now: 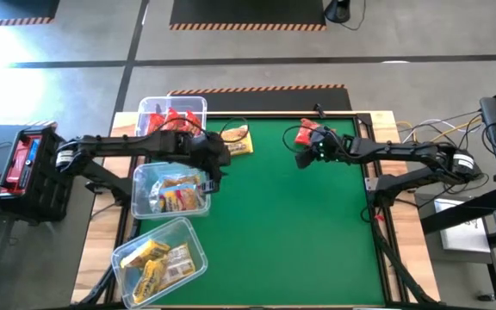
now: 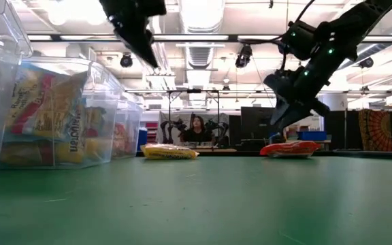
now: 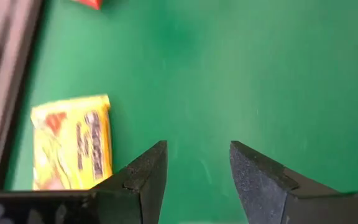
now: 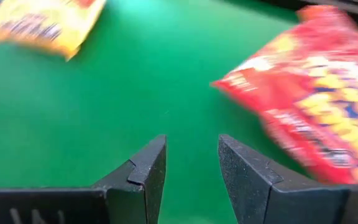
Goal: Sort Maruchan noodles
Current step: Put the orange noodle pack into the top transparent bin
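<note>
A yellow noodle packet (image 1: 238,139) lies flat on the green mat near the far left; it also shows in the left wrist view (image 3: 73,149) and the low view (image 2: 170,152). A red packet (image 1: 306,133) lies flat near the far edge right of centre, and the right wrist view (image 4: 316,93) catches it too. My left gripper (image 3: 197,149) hangs open over bare mat beside the bins (image 1: 220,168), with the yellow packet off to one side. My right gripper (image 4: 191,143) is open and slants down just short of the red packet (image 1: 303,159). Nothing lies between either pair of fingers.
Three clear bins stand along the table's left side. The far one (image 1: 195,105) holds red packets, the middle one (image 1: 141,176) orange-and-blue ones, and the near one (image 1: 198,245) yellow ones. Bare green mat (image 1: 300,232) spreads over the middle and near right.
</note>
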`<state>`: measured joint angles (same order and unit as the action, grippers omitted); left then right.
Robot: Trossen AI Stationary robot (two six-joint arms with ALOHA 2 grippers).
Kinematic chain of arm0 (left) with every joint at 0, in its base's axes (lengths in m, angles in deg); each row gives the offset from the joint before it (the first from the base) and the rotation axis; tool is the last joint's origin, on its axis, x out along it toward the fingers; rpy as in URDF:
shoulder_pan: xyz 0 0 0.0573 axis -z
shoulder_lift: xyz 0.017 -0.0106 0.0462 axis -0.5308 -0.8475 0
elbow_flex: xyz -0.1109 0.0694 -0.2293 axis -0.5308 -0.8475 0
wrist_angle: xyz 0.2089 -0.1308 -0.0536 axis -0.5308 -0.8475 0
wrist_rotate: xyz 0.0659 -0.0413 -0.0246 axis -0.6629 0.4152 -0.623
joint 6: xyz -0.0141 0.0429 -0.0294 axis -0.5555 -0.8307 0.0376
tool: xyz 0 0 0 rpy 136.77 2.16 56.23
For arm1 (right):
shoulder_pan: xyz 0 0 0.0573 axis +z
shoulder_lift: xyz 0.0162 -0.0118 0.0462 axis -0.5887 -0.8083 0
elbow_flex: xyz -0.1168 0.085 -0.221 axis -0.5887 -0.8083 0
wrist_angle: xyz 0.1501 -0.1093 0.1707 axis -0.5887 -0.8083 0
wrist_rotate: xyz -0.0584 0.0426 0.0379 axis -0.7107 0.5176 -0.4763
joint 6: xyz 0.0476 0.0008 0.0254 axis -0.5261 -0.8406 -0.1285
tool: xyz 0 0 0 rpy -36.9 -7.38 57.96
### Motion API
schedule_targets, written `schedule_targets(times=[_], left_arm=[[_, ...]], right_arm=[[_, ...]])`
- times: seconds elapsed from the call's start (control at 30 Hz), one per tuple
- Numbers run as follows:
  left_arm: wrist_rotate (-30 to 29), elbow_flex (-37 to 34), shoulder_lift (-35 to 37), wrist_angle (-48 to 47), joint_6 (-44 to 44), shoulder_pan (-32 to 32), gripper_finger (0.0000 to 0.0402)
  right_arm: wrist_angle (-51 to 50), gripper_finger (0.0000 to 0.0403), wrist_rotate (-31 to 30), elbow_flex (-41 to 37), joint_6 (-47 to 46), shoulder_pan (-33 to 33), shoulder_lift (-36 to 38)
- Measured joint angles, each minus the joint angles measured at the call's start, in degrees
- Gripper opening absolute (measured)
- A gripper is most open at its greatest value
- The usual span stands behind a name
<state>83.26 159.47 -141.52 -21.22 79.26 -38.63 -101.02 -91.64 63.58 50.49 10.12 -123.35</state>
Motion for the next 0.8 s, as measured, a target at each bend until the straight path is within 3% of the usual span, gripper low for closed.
schedule_targets(times=[0.13,0.3,0.67,0.8], left_arm=[[0.4,0.0,0.5,6.9,1.4,-0.8,0.0157],[2.0,-0.1,-1.1,15.7,13.1,-3.5,0.0157],[2.0,-0.1,-2.9,36.3,34.8,-9.2,0.0157],[1.8,-0.2,-3.4,45.5,35.3,-8.8,0.0157]], right_arm=[[-1.1,0.0137,-2.1,0.0,-5.9,-4.6,0.0],[-3.8,0.0137,-2.1,0.6,-6.1,-9.4,0.0],[-9.9,0.0136,-2.0,3.6,4.0,-18.2,-2.9],[-9.8,0.0134,-1.6,3.7,7.1,-19.4,-5.9]])
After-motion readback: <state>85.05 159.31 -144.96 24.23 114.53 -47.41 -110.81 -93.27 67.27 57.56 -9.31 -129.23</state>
